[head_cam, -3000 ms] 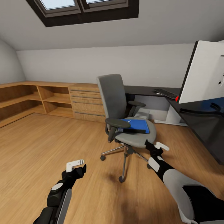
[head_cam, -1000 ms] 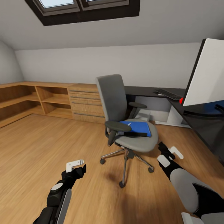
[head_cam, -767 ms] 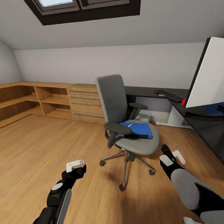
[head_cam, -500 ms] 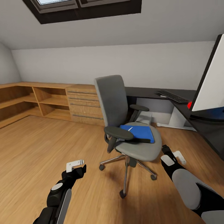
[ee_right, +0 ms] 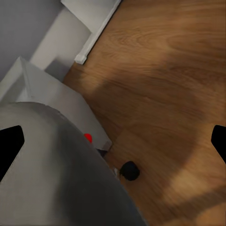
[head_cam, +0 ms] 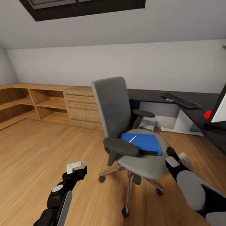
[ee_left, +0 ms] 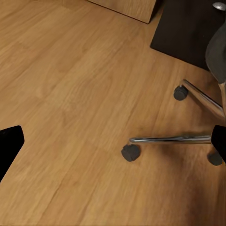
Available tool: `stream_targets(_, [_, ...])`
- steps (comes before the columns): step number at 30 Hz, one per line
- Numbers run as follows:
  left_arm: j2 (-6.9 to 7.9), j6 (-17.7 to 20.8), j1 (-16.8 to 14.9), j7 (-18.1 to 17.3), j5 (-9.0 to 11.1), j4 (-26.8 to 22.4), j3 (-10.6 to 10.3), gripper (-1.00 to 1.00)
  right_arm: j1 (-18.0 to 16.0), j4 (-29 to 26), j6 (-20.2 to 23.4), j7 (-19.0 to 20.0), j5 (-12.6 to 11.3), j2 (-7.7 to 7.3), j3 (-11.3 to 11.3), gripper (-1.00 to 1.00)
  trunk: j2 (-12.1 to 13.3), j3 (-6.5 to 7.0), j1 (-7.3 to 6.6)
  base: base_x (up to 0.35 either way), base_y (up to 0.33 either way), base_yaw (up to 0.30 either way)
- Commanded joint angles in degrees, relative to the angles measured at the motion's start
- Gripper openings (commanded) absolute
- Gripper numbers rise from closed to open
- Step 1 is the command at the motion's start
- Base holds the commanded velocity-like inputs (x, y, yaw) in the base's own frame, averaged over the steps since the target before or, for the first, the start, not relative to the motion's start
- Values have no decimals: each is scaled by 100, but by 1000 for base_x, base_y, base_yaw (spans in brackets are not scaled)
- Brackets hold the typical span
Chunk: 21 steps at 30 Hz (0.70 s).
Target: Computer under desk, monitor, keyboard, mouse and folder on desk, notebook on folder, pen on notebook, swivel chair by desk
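Note:
The grey swivel chair (head_cam: 110, 103) stands in the middle of the wooden floor. A blue folder (head_cam: 145, 142) lies on its seat, with a white pen (head_cam: 132, 138) on top. My right gripper (head_cam: 179, 157) hovers open just beside the seat's edge; the right wrist view (ee_right: 113, 141) shows the seat's grey top (ee_right: 52, 174). My left gripper (head_cam: 76, 166) hangs open over the floor, short of the chair's chrome base (ee_left: 174, 139). On the dark desk (head_cam: 191, 113) lies a black keyboard (head_cam: 180, 100), and a red button shows at the monitor. The monitor's edge (head_cam: 220, 110) shows at far right.
Wooden shelves (head_cam: 37, 103) and a drawer unit (head_cam: 80, 106) line the back wall at left. A white box (head_cam: 147, 121) sits on the floor under the desk. Chair casters (ee_left: 131, 152) stick out near my left gripper. Bare floor stretches to the left.
The camera has moved closer: the chair looms larger and the monitor has slid to the picture's right edge. My right gripper now sits lower, beside the seat.

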Motion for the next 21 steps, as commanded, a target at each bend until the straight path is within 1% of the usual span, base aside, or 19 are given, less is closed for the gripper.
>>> stream_targets(1, [-3,25,-3,31,43,-7,2,100,-4,2,-9,-11,-59,-9,2,100,-2,-6,1,136,0,0])
stream_targets(4, [-3,22,-3,31,42,-7,-1,100,-5,-1,153,-12,-56,-30,-171,100,-2,-6,1,67,0,0])
stream_targets(7, [-3,21,-3,31,42,-7,-4,100,-5,-4,325,-8,-55,-66,-271,100,-2,-6,1,26,0,0])
stream_targets(15, [-3,21,-3,40,44,-7,-10,100,-3,-32,464,3,-54,-102,-347,100,-2,-6,1,6,0,0])
stream_targets(21, [-3,21,-3,41,43,-7,-14,100,-3,-263,478,0,-54,-77,-361,100,-2,-6,1,0,0,0])
